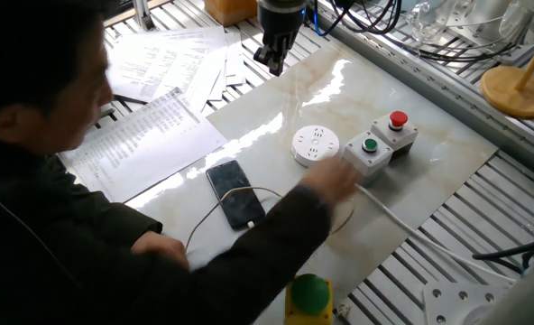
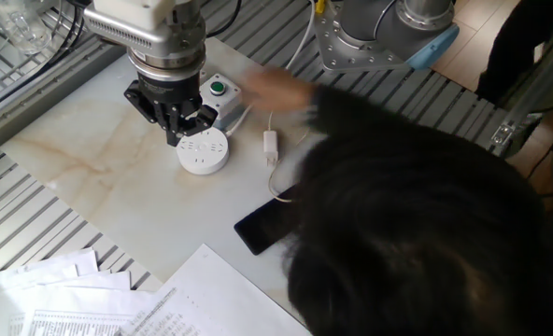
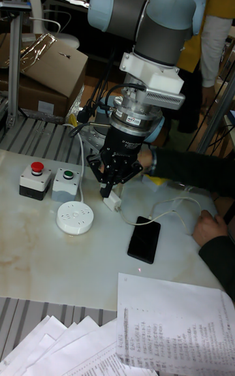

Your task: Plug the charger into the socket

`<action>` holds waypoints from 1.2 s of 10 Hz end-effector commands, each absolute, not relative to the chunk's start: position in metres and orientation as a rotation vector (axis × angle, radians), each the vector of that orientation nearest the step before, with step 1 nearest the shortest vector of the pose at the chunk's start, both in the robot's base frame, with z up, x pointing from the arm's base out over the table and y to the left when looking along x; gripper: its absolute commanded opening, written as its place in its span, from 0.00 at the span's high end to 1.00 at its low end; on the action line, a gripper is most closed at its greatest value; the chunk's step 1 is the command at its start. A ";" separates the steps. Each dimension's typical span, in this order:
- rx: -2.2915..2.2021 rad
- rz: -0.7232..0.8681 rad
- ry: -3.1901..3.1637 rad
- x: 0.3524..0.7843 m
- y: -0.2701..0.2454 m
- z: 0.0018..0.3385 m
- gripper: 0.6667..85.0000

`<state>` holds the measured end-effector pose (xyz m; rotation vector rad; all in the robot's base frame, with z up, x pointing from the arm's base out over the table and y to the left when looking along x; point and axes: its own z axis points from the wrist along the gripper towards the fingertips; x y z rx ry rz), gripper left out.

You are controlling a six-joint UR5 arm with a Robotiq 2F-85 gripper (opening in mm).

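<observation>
Robot hand (image 2: 176, 124) hangs above the worktop (image 2: 99, 177), clear of everything, touching nothing and holding nothing. Fingers (image 3: 108, 188) point down and sit close together; whether a gap remains between them can't be told from any view. In the other fixed view the hand overlaps the far edge of the socket (image 2: 203, 151), but the one fixed view puts the hand (image 1: 274, 60) well apart from the socket (image 1: 316, 143), toward the paper side of the slab.

Socket is the landmark: round white puck lying flat on the marble worktop, slot holes up, nothing plugged in. Just beside the socket, touching or nearly so, is a grey box with a green button (image 1: 369, 151), and past that a second grey box with a red button (image 1: 399, 127). A thick white cord (image 1: 402, 220) runs off from that cluster toward the worktop edge.

Charger (image 2: 270, 146) lies flat on the worktop near the socket, apart from it, on the side facing the person. Thin white cable (image 1: 217, 204) loops from there to a black smartphone (image 1: 234, 192), which lies face up further from the socket than the charger.

Person's arm (image 1: 276, 230) in a dark sleeve reaches across the worktop, blurred, close to the socket and the green-button box. Printed papers (image 1: 145, 135) lie beyond the phone from the socket.
</observation>
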<state>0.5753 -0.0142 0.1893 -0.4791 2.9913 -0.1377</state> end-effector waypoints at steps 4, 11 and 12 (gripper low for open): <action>-0.400 0.005 3.042 0.563 0.007 0.189 0.89; -0.353 0.133 3.137 0.535 0.023 0.194 0.79; -0.364 0.153 3.144 0.533 0.026 0.201 0.74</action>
